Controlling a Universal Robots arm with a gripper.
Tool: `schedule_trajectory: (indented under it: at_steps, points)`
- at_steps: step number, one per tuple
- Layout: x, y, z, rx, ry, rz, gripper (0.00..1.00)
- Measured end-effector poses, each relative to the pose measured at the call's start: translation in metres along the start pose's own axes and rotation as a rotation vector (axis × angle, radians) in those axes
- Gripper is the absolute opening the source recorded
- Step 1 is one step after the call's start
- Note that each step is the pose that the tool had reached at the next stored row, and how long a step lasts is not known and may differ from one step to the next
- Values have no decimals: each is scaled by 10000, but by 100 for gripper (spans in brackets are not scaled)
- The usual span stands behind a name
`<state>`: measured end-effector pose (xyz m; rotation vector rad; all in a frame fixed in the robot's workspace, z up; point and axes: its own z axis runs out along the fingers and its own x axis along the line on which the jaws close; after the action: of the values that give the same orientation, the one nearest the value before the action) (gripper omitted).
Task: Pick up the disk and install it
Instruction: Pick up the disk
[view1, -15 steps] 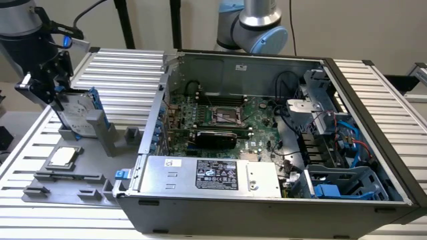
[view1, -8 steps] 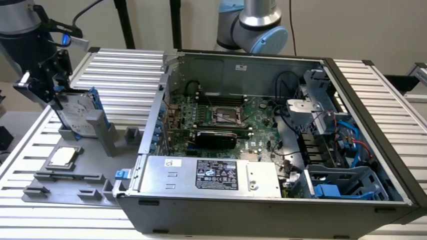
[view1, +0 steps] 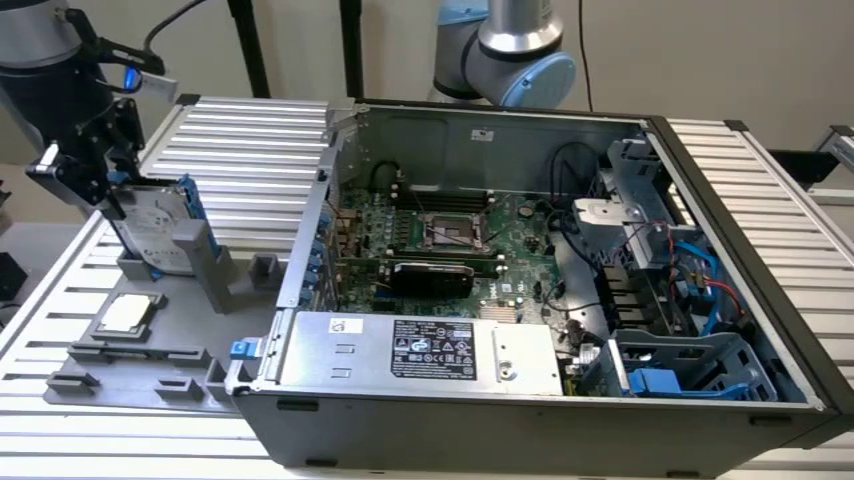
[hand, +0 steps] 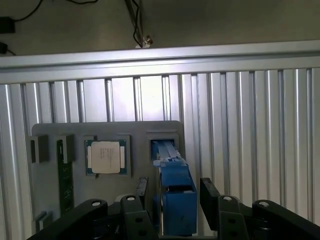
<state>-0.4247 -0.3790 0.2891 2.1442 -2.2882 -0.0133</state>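
- Along the desk (view1: 254, 140) edge on the exterior view's left, a grey fixture plate (view1: 147, 360) is laid on the ribbed slats. Bare slats are left open behind it toward the far edge. Only a narrow strip is left between the plate and the computer case (view1: 534, 435).
- The gripper (view1: 115, 192) is set over the plate's far end, close to that same desk edge, with clear room above it.
- The disk (view1: 144, 222) is stood upright on its edge in a slot of the plate. Its blue frame (view1: 183, 215) is turned toward the case, and its top is reached by the jaws.
- In the wrist view the jaws are seen parted, with one finger (hand: 142, 192) on each side of the disk (hand: 176, 210). A thin gap is seen at either side, so the disk is straddled rather than clamped.
- A small square chip (view1: 127, 313) is seated in a recess of the plate nearer the desk's front edge, apart from the disk.
- The middle of the desk and the exterior view's right are taken up by the open case. A motherboard (view1: 441, 235) is laid on its floor. A power supply (view1: 427, 350) is set against the front wall, and a blue caddy (view1: 681, 375) sits by the front corner on that right.
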Motion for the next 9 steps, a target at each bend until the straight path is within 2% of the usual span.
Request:
schedule_trajectory:
  at_steps: [9]
  points:
    - [-1, -10, 0, 0, 1, -60, 100]
